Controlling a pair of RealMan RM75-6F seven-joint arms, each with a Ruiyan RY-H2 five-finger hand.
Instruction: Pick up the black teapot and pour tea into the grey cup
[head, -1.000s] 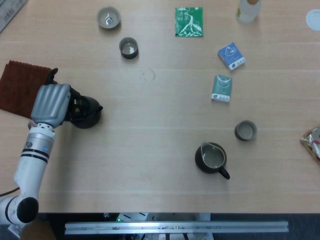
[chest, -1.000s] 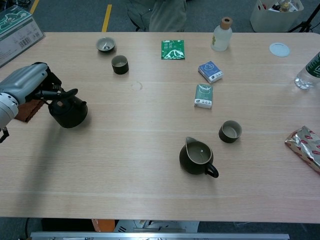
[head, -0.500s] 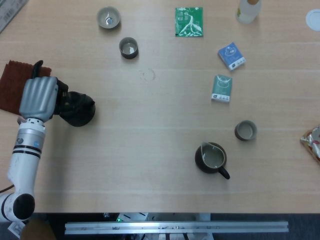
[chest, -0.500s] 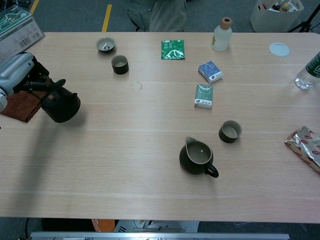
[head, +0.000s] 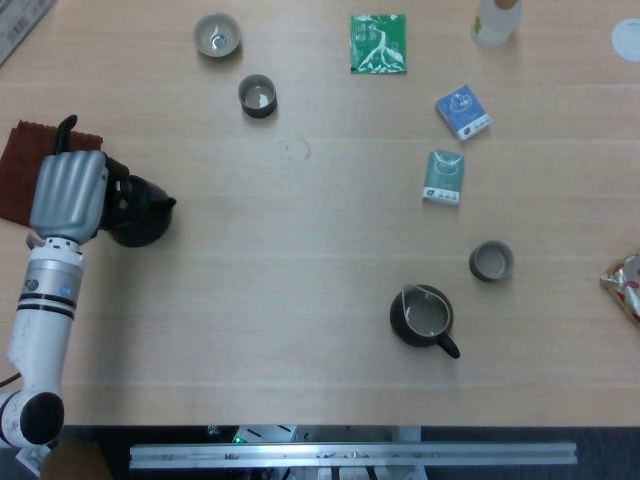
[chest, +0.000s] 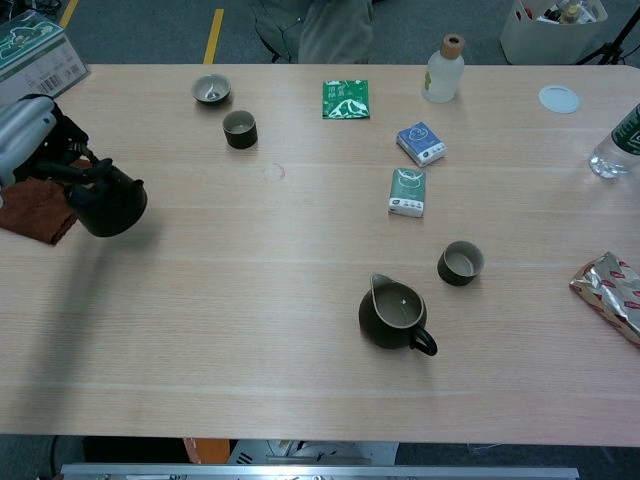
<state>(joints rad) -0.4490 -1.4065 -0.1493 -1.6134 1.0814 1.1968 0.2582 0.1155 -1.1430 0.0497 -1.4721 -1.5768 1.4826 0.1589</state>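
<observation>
**Black teapot held at the table's left edge**

Black and round, the small glossy teapot (chest: 108, 203) sits in the grip of the silver-grey left hand (head: 68, 193), whose dark fingers (chest: 62, 168) close around the pot's handle side. Its spout points toward the middle of the light wooden table (head: 300, 250). Whether the pot's base touches the tabletop or hangs just above it cannot be told. Just beside it, on the hand's far side, lies a dark red-brown folded cloth (chest: 32, 208).

Well apart from the teapot, toward the right, stands the short grey cup (head: 491, 261), upright and seemingly empty. Near it is a dark olive pitcher with a black handle (head: 424, 317), seemingly empty.

At the far side are a shallow grey bowl-shaped cup (head: 217, 35) and a small dark cup (head: 257, 96), near each other. A flat green tea packet (head: 378, 43), a blue-and-white box (head: 462, 111) and a teal-and-white box (head: 444, 177) lie further right.

No right hand appears in either view.
</observation>
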